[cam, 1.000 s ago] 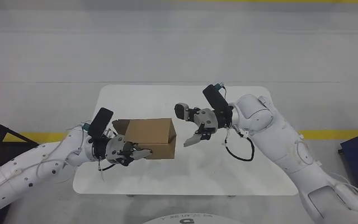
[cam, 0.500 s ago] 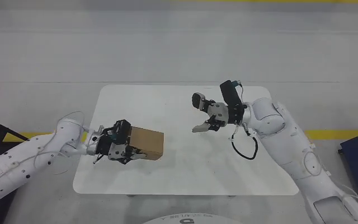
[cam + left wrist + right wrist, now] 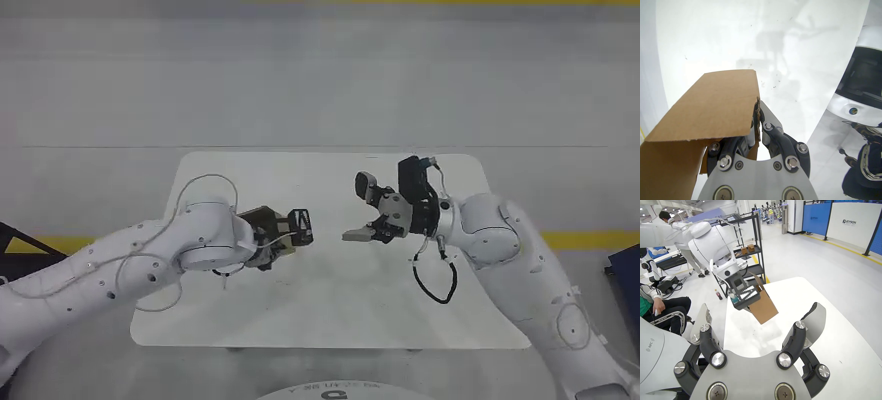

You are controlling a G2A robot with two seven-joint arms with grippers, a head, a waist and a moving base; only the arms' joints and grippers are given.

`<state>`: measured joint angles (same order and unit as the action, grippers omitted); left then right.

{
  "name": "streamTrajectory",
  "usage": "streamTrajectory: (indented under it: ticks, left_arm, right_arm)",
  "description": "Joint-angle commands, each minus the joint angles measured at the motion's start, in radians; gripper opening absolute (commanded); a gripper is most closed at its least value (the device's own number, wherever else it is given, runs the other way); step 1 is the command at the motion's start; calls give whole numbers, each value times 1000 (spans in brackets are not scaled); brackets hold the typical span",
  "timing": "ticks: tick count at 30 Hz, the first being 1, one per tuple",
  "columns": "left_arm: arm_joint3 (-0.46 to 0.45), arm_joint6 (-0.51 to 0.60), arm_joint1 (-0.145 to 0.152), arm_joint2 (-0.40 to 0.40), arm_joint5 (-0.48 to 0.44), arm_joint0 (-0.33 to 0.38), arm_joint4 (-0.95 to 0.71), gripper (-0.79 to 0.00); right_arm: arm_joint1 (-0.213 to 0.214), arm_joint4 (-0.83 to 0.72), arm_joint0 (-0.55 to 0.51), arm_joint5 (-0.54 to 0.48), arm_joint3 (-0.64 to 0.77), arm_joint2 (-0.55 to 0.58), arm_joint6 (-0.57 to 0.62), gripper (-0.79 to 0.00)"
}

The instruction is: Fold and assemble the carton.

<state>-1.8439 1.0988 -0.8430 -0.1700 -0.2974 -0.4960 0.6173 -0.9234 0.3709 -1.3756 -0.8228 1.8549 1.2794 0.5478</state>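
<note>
Carton [image 3: 702, 106] edge sits pinched in the left gripper [image 3: 758, 113] in the left wrist view; the right wrist view shows it held above the table [image 3: 829, 323], apart from the wide-spread right gripper [image 3: 762, 311].

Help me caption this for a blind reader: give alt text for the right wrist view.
The right claw, open and empty, faces a brown carton that the left arm holds over the white table. A black shelf rack stands beyond the table.
</note>
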Motion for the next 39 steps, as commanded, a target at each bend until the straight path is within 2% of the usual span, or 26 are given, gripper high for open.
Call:
streamTrajectory:
  ticks: [1, 4, 5, 6, 7, 8, 13, 16, 18, 20, 22, 24, 27, 30, 33, 36, 39]
  left_arm:
    - [77, 34, -73, 0, 16, -9, -22, -785]
    - [197, 64, -171, 0, 23, -24, 1, -785]
    - [226, 83, -200, 0, 21, -27, 40, -570]
    - [250, 89, -227, 0, 22, -31, 57, -434]
    - [272, 86, -251, 0, 18, -35, 48, -151]
    - [293, 87, -271, 0, 10, -33, 34, 0]
    - [367, 106, -341, 0, -2, -34, 32, 0]
    - [389, 101, -360, -9, -12, -34, 11, 0]
    - [390, 86, -362, -27, -9, -32, 7, 0]
    - [378, 50, -352, -62, 0, -32, 2, 0]
    - [350, 16, -329, -111, 2, -42, -12, 0]
    - [323, -13, -291, -174, -15, -66, -33, 0]
    - [238, -39, -217, -300, -79, -126, -75, 0]
    - [108, -29, -137, -444, -136, -238, -122, 0]
    - [19, -53, -63, -614, -196, -374, -151, 0]
    - [-9, -102, -2, -793, -254, -521, -151, 0]
    - [10, -178, 36, -936, -321, -655, -145, 0]
  right_arm:
    - [4, 9, -29, -4, 17, 25, -10, 0]
    - [9, 21, -70, -10, 43, 59, -24, 0]
    - [11, 24, -81, -11, 48, 70, -31, 0]
    - [12, 27, -92, -14, 53, 78, -34, 0]
    - [13, 29, -102, -16, 58, 86, -38, 0]
    - [14, 30, -110, -17, 62, 93, -41, 0]
    - [17, 41, -136, -13, 81, 108, -48, 0]
    - [18, 50, -144, -5, 95, 110, -51, 0]
    - [18, 56, -149, 0, 102, 110, -51, 0]
    - [18, 63, -152, 7, 110, 109, -50, 0]
    - [18, 70, -154, 17, 117, 106, -45, 0]
    - [19, 67, -156, 28, 129, 108, -34, 0]
    - [22, 57, -162, 39, 126, 111, -5, 0]
    - [20, 52, -136, 58, 115, 87, 1, 0]
    - [18, 49, -110, 76, 104, 62, 20, 0]
    - [14, 55, -82, 126, 93, 31, 52, 0]
    - [8, 83, -36, 246, 71, -23, 130, -18]
